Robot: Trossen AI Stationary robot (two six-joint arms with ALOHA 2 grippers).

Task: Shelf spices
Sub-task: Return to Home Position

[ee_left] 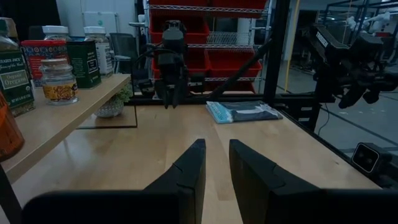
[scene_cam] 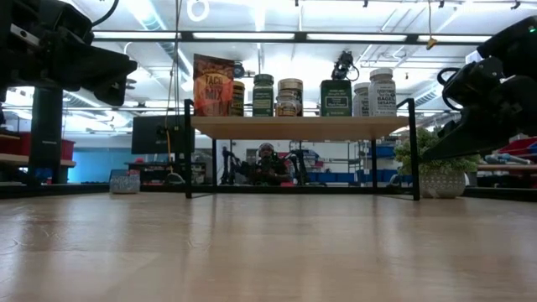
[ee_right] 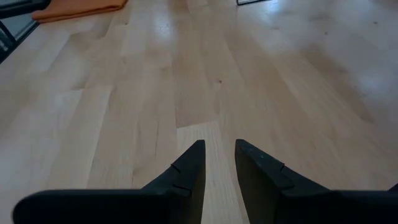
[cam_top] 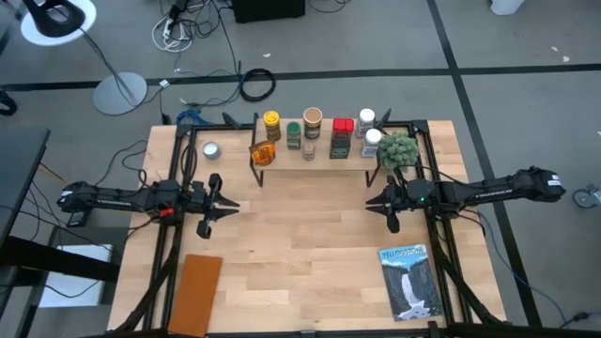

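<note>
Left gripper: I am hovering my left gripper (cam_top: 233, 207) over bare table (cam_top: 300, 244) on my left, well apart from the shelf (scene_cam: 294, 127) — fingers a narrow slit apart, gripping nothing.
Right gripper: my right gripper (cam_top: 371, 200) is hovering opposite, near the plant (cam_top: 398, 150), tips facing the left one; its fingers are likewise slightly apart and empty.
Spices: the spices (scene_cam: 290, 96) are standing in a row on the shelf at the table's far edge.
High view alone: it is showing me the tops — yellow, tan, red, white — and the book (cam_top: 410, 280), board (cam_top: 196, 293) and tin (cam_top: 210, 149) lying off the shelf.
Low view alone: it is showing the packet (scene_cam: 213, 85) upright at the row's left end, and a person (scene_cam: 267, 164) beyond, under the plank.
Wrist views: the left one is looking along the shelf towards the right arm; the right one is seeing only tabletop and a board corner.
Hard to tell: jars are overlapping in the low view, so I am not counting them; that view is cutting both arms at its edges, though not hiding my fingers.
</note>
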